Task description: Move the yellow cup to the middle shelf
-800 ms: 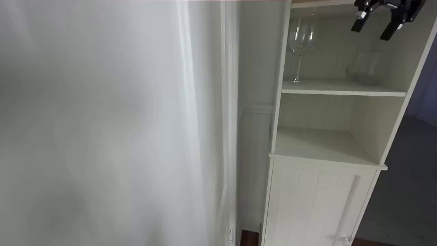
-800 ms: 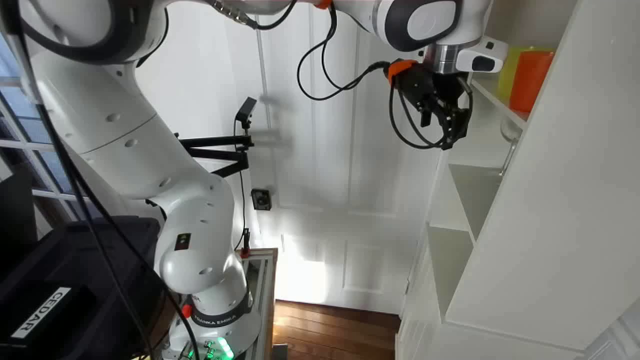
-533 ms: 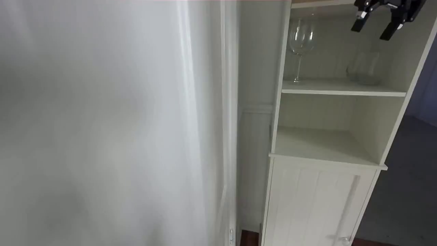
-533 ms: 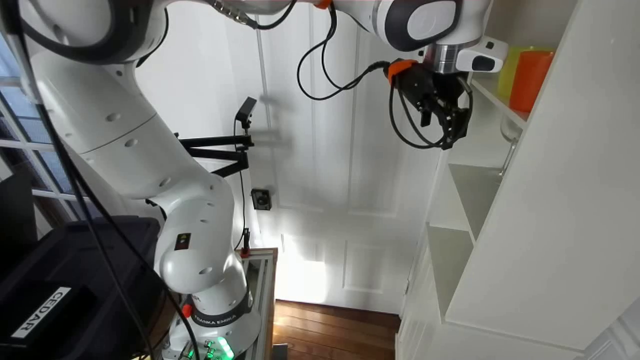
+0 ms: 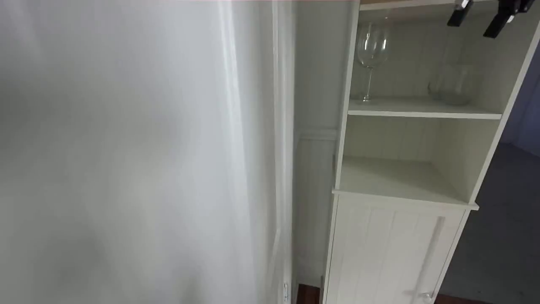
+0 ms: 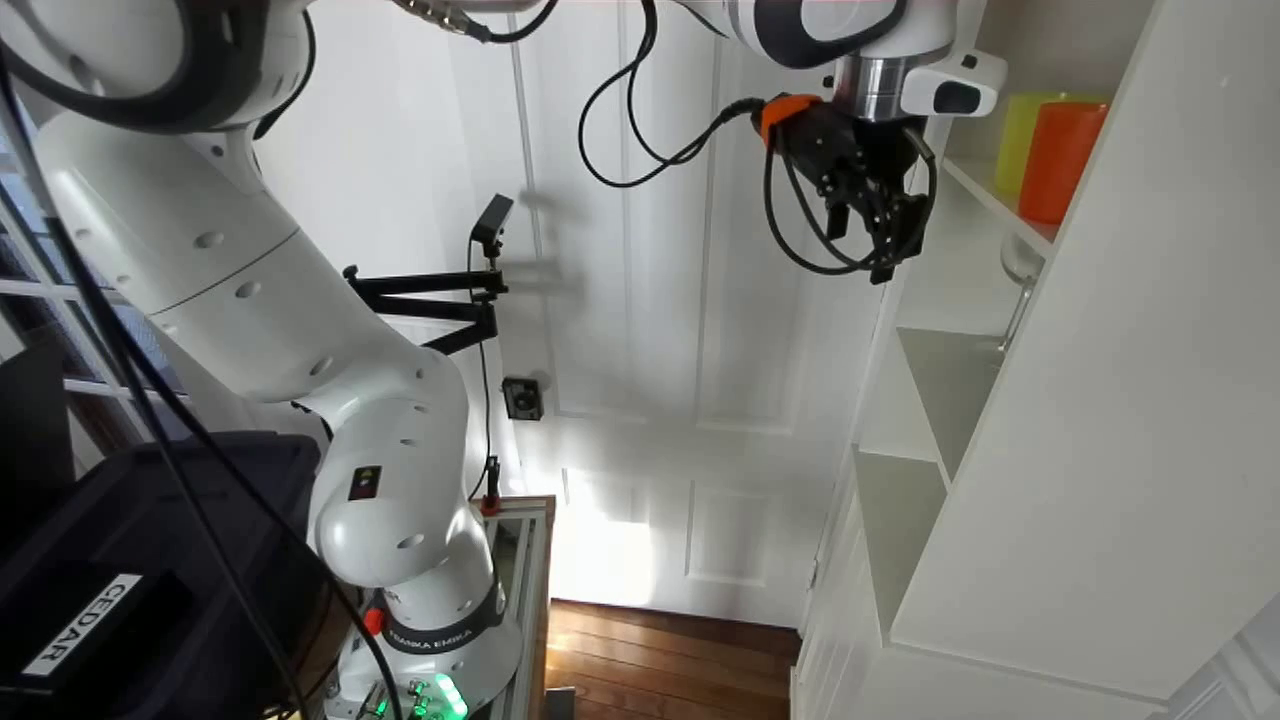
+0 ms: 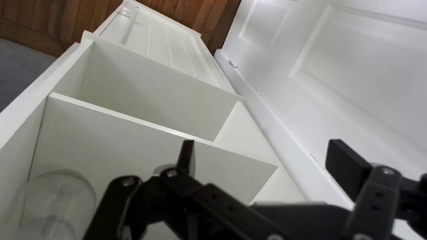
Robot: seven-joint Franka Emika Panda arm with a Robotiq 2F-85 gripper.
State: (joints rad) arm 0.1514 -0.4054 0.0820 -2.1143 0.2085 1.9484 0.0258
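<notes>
The yellow cup (image 6: 1014, 145) stands upright on the top shelf in an exterior view, partly hidden behind an orange cup. It is out of the wrist view. The middle shelf (image 5: 422, 108) is the thin white board below; it also shows in an exterior view (image 6: 945, 375) and in the wrist view (image 7: 123, 143). My gripper (image 5: 473, 26) is open and empty, its fingers wide apart in the wrist view (image 7: 262, 150). In an exterior view the gripper (image 6: 858, 250) hangs in front of the cabinet opening, lower than the cups and apart from them.
The orange cup (image 6: 1062, 165) stands beside the yellow one on the top shelf (image 6: 985, 195). A clear wine glass (image 5: 371, 50) and a clear squat glass (image 5: 457, 86) stand on the middle shelf. A white door (image 6: 650, 300) is close to the cabinet.
My gripper has moved up in both exterior views, shifting slightly right in one of them and slightly left in the other. It stays open. The cups and glasses have not moved.
</notes>
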